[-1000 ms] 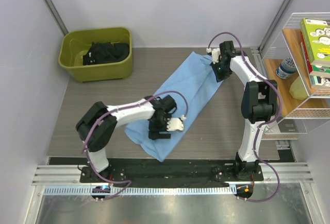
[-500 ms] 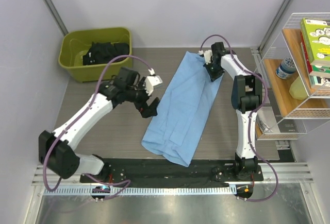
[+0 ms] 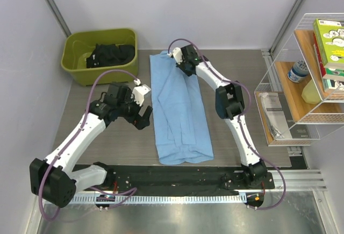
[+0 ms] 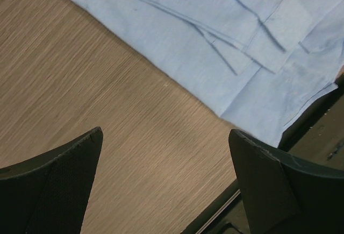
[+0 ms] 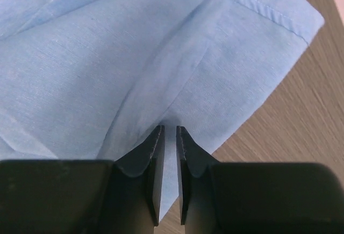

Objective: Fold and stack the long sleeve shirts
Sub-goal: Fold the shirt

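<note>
At far end, R claw (image 5: 169,130) slightly open over shirt (image 3: 177,110); L claw (image 4: 165,133) wide beside it; book (image 3: 329,34) text illegible.

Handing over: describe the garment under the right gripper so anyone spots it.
On the wooden table, in the middle, the light blue shirt lies as a long folded strip, its far end under the slightly open right gripper. Unlike it, the dark clothes sit bundled in the green bin at the far left.
</note>
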